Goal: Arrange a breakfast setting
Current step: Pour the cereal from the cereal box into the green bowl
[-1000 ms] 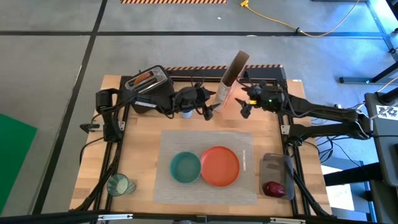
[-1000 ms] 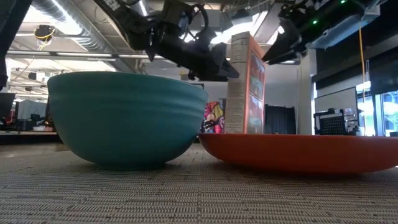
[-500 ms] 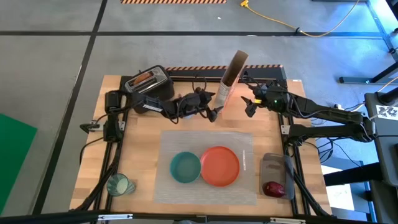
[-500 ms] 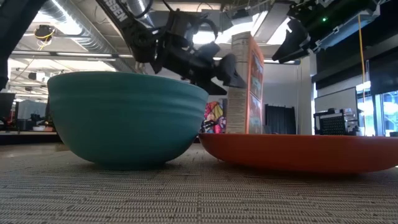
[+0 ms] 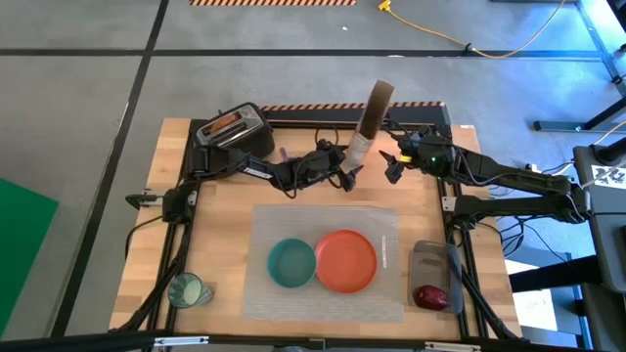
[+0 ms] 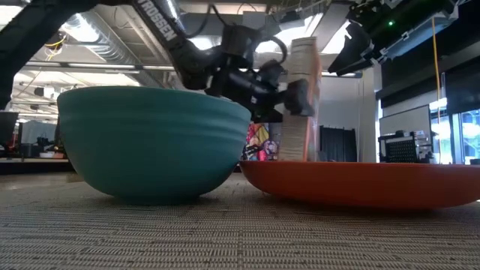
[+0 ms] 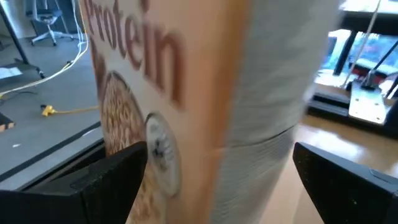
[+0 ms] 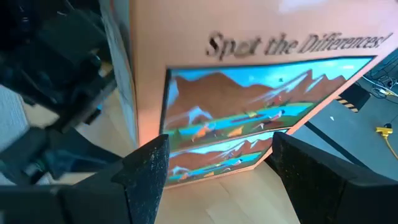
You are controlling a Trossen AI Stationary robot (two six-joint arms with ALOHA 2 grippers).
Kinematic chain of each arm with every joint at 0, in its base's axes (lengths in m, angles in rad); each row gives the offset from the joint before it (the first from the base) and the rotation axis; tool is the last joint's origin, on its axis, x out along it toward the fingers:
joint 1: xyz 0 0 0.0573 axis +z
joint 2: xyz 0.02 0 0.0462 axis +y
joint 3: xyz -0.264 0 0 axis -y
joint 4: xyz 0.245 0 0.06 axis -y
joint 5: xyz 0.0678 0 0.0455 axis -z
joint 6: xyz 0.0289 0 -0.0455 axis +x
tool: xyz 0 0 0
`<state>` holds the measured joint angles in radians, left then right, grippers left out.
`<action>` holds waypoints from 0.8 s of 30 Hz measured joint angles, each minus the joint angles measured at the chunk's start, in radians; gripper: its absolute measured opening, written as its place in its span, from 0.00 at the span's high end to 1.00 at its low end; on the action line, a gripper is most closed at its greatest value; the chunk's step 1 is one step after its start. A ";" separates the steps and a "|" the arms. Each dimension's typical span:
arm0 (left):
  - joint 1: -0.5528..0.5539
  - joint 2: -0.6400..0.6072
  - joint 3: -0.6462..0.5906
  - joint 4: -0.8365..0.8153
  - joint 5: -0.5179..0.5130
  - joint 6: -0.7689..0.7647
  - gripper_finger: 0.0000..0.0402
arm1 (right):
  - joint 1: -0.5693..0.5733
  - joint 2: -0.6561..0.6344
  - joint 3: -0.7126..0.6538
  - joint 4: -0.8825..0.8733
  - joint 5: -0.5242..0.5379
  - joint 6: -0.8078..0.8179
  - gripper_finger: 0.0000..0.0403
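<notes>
A tall cereal box (image 5: 367, 122) stands on its base at the table's far middle, and it is blurred in the low view (image 6: 304, 97). My left gripper (image 5: 349, 177) is open and level at the box's lower part, one finger on each side of a box corner (image 7: 230, 124). My right gripper (image 5: 389, 168) is open and empty, just right of the box, facing its pictured back (image 8: 249, 118). The teal bowl (image 5: 291, 262) and orange-red plate (image 5: 345, 260) sit on the grey placemat (image 5: 328, 220). The glass (image 5: 186, 290) stands near left and the apple (image 5: 430, 296) near right. My left gripper comes level from the table's left at the box's lower part. One finger (image 7: 106, 180) lies against the printed face (image 7: 155, 149). I cannot tell whether the other finger (image 7: 342, 180) touches the grey narrow side (image 7: 267, 124). The box stands upright on the table.
A dark toaster (image 5: 233, 129) with a toast slice in its slot stands far left, cables trailing beside it. A grey board (image 5: 430, 259) lies right of the placemat, under the apple. Bare wood lies between the placemat and the table's left edge.
My left gripper has gone toward the table's right edge, up to the cereal box, and now has its fingers around the box's lower part. The box's base has shifted a little toward the right and the box has turned, showing more of its narrow side.
</notes>
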<state>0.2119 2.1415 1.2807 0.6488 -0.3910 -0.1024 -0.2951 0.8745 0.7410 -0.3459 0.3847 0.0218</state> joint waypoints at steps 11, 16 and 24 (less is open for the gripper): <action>0.001 0.031 0.074 -0.156 -0.262 0.017 0.05 | 0.000 0.000 0.000 -0.011 0.000 0.000 0.32; 0.003 0.030 0.074 -0.198 -0.255 0.033 0.13 | 0.000 0.000 0.000 -0.011 0.001 0.000 0.32; 0.022 0.030 0.074 -0.227 -0.196 0.033 0.34 | 0.000 0.000 0.000 -0.006 0.000 0.007 0.32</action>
<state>0.2342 2.1719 1.3548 0.4221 -0.5869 -0.0696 -0.2951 0.8745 0.7410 -0.3523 0.3851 0.0287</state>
